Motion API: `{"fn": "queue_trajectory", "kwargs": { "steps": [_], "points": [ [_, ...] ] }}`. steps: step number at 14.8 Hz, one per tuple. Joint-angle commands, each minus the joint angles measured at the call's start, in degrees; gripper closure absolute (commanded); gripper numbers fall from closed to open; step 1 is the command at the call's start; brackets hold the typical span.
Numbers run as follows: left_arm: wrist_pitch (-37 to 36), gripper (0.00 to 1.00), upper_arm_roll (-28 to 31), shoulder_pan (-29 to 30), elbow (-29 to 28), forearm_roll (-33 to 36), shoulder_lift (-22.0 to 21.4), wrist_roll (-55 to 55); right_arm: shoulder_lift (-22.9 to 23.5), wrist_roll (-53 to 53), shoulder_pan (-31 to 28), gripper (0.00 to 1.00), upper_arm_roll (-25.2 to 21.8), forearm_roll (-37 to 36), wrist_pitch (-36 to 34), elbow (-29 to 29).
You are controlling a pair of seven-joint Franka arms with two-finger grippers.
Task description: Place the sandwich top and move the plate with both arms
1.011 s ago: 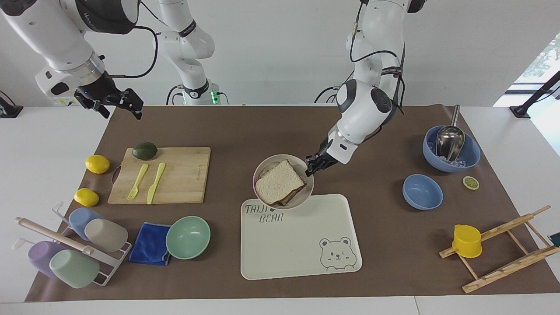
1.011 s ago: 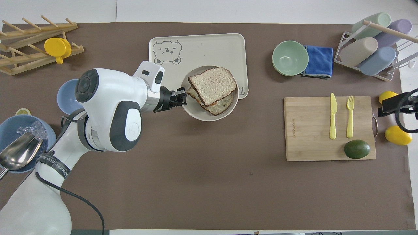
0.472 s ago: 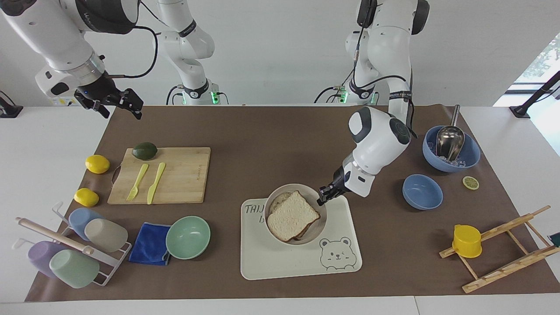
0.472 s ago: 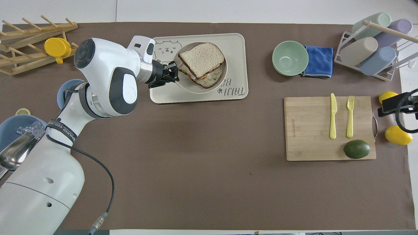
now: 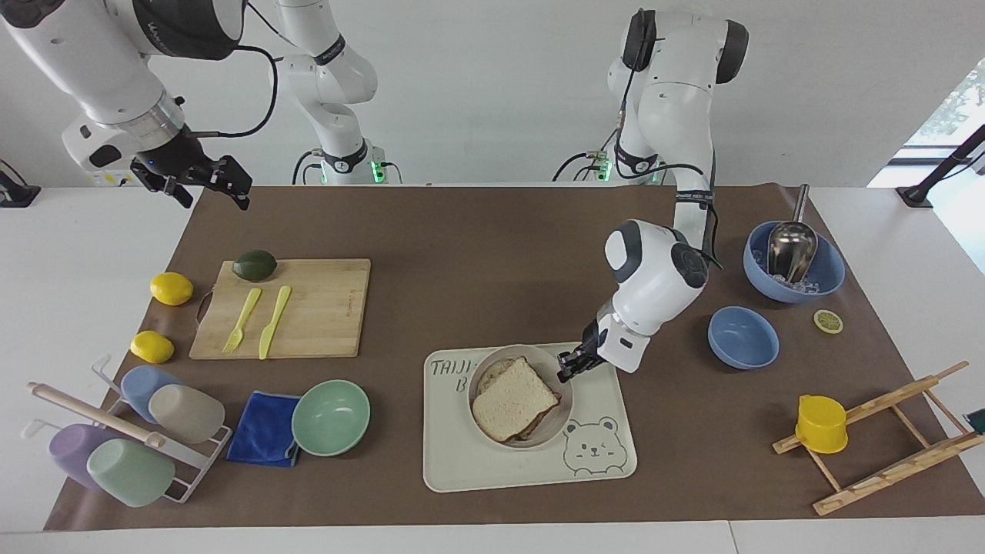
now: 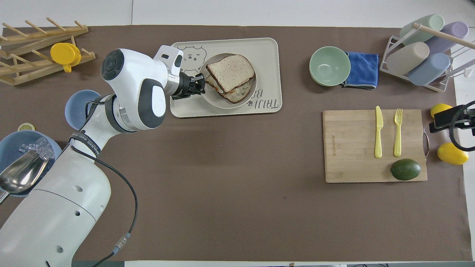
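The sandwich top [image 5: 514, 398] lies on a lower slice on the plate [image 5: 540, 358]. The plate rests on the cream bear-printed tray [image 5: 531, 471], in the part nearer to the robots. My left gripper [image 5: 571, 368] is low at the plate's rim, on the side toward the left arm's end, and is shut on it. In the overhead view the bread [image 6: 230, 72], the plate [image 6: 214, 101], the tray [image 6: 268, 48] and the left gripper [image 6: 200, 82] show the same. My right gripper [image 5: 223, 183] waits raised over the table's corner at the right arm's end.
A mint-green bowl [image 5: 331, 417] and blue cloth [image 5: 263, 429] lie beside the tray toward the right arm's end, with a cup rack [image 5: 123, 438] and a cutting board [image 5: 308, 308]. Two blue bowls [image 5: 742, 337] and a wooden rack [image 5: 885, 438] stand toward the left arm's end.
My left gripper has carried the plate with the sandwich away from the robots, over the tray, and lowered it onto the tray. The right arm has not moved.
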Motion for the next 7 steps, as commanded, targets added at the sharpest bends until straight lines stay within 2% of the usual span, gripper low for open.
{"fn": "queue_trajectory", "kwargs": {
  "steps": [1, 3, 7],
  "points": [
    [4.94, 1.00, 0.23, -1.57, -3.98, 0.59, -1.38, 2.23, -0.79, 0.80, -0.29, 0.00, 0.30, 0.50, 0.62, -0.92],
    [4.60, 1.00, 0.23, -1.66, -4.43, 0.50, -1.55, 6.70, -0.79, 0.80, -0.29, 0.00, 0.30, 0.50, 0.62, -0.92],
    [4.51, 1.00, 0.23, -1.66, -5.49, 0.59, -1.91, 8.91, -0.79, 0.80, -0.29, 0.00, 0.30, 0.50, 0.62, -0.92]
  ]
}}
